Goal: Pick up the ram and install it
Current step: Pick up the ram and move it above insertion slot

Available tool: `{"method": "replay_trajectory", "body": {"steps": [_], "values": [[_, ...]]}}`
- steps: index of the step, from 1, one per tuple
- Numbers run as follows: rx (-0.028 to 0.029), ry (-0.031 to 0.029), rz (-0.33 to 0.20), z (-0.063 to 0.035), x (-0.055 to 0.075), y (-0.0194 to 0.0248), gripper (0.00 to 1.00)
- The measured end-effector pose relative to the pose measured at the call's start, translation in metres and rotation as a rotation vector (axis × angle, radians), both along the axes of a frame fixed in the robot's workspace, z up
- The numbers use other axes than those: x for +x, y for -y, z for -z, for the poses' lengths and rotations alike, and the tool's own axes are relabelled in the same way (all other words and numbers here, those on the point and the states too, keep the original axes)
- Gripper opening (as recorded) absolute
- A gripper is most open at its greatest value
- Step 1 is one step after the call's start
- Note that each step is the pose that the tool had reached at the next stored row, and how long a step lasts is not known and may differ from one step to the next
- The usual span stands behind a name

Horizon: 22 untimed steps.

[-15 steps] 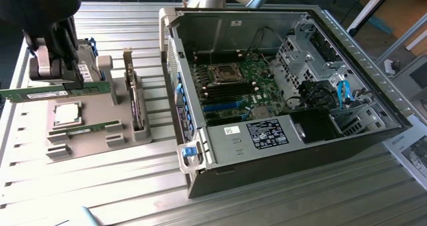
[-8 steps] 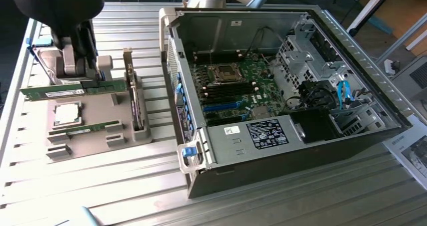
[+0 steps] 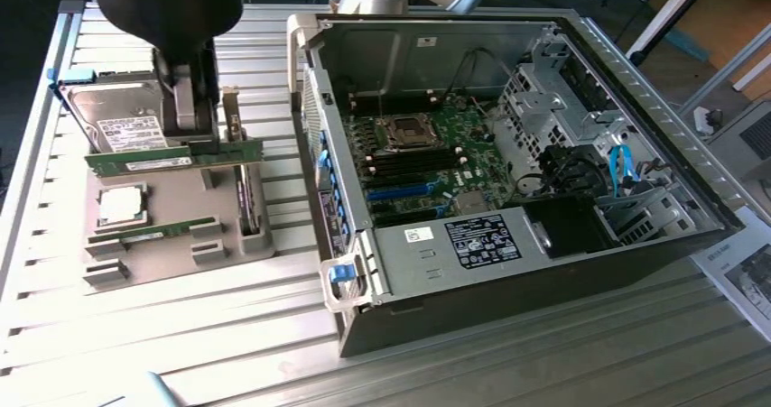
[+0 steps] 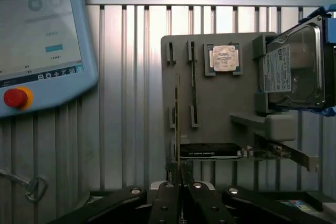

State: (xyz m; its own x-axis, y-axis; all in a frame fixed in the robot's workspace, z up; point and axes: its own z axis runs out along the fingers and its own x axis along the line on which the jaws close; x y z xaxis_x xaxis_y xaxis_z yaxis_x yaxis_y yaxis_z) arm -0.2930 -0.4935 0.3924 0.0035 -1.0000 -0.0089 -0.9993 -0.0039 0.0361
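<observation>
1. while the gripper (image 3: 208, 150) is clamped shut on the ram (image 3: 133, 163), the stick hangs level above the tray (image 3: 169, 263), well apart from the case (image 3: 482, 272).
2. thin board, narrow grip: it may tilt or slip.
3. tilted, it could miss the slots (image 3: 416, 163) or strike the case wall.

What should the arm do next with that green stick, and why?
Probably carry it toward the open computer case: the gripper is shut on the ram, which seems lifted off the grey tray.
</observation>
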Motion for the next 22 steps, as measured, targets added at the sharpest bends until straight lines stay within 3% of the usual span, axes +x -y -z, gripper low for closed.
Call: {"method": "replay_trajectory", "body": {"steps": [3, 11, 16, 22], "values": [[0.0, 0.0, 0.0, 0.0, 0.01, 0.0, 0.12], [0.0, 0.0, 0.0, 0.0, 0.053, 0.0, 0.12], [-0.0001, -0.0001, 0.0, 0.0, 0.069, 0.0, 0.12], [0.0, -0.0001, 0.0, 0.0, 0.097, 0.0, 0.12]]}}
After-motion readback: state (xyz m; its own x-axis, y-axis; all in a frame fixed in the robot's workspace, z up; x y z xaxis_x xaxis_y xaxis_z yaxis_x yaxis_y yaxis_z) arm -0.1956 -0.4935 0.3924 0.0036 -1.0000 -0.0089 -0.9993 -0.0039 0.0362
